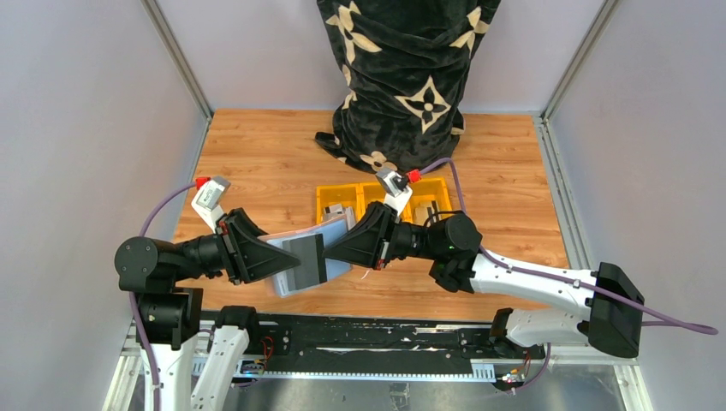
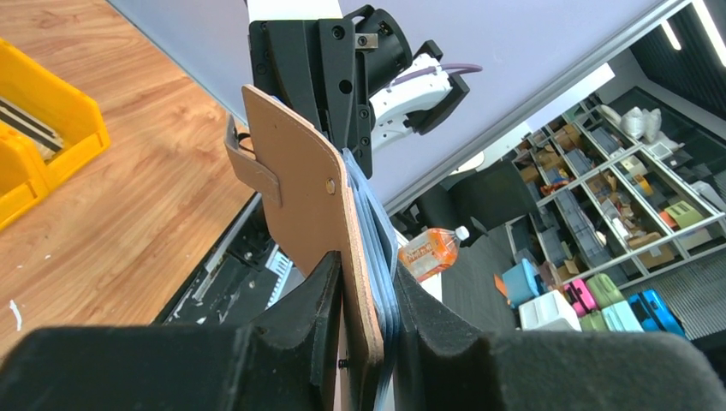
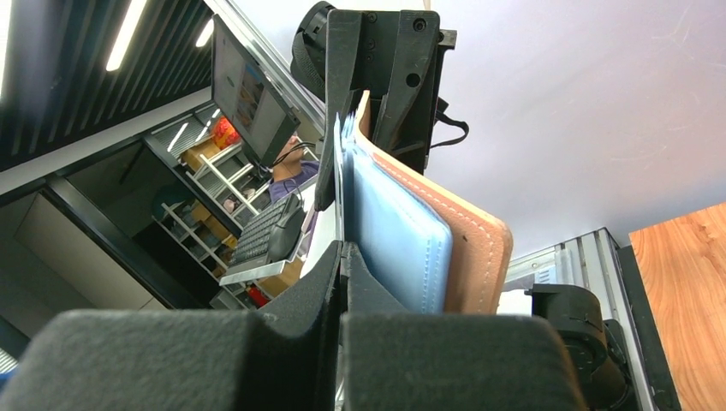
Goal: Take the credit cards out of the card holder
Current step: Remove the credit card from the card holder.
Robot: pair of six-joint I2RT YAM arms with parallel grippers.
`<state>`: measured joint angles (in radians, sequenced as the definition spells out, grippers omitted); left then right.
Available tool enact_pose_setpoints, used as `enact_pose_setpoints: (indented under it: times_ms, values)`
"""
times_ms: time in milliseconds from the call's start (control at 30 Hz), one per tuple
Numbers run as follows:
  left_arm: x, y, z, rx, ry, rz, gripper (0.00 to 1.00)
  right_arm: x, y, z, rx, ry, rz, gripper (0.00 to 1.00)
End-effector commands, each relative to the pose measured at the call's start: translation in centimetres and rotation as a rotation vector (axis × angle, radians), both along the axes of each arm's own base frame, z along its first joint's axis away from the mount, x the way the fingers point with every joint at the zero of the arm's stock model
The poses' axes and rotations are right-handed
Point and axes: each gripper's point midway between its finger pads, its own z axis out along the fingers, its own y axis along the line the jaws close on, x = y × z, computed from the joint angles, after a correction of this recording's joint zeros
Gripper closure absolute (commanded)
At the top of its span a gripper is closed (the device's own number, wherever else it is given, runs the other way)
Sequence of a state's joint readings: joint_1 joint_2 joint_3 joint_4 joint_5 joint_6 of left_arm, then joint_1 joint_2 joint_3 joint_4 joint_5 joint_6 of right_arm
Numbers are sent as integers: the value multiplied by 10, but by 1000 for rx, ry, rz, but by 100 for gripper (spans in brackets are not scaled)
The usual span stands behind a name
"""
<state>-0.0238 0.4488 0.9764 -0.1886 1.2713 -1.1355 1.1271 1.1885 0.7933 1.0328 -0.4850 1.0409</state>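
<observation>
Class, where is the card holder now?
Top view: the holder hangs left of centre in the left gripper, right gripper pinching cards at its other end, just nearer than the yellow tray.

The card holder (image 2: 300, 180) is taupe-brown with pale stitching along its rim and a light blue inner pocket. The credit cards (image 2: 377, 231) in it are blue-grey, and look silvery grey from above. The fingers (image 2: 295, 317) are matte black. The desk (image 1: 265, 154) is orange-brown wood grain, the tray (image 1: 320, 205) near its middle is yellow, and the cloth (image 1: 402, 77) at its far edge is black with cream flower and star motifs
</observation>
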Motion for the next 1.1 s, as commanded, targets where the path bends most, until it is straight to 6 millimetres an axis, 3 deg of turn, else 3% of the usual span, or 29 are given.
enact_pose_setpoints:
  times_ms: [0,67,100,200,367,600,1067]
  values:
    - [-10,0,8,2,-35,-20,78,-6,1,7,14,-22,24,97]
    - [-8,0,8,2,-34,-16,85,-11,2,9,22,-32,43,72]
    - [-6,0,7,2,-29,-11,90,-13,4,11,25,-40,55,66]
    - [0,0,7,5,-20,4,100,-20,6,13,27,-64,81,60]
    - [2,1,3,29,-48,38,100,-20,9,16,24,-75,82,65]
    - [2,2,1,47,-59,42,99,-12,4,12,-18,-75,25,100]
    - [2,2,5,54,-88,40,100,11,-34,3,-68,-73,-90,100]
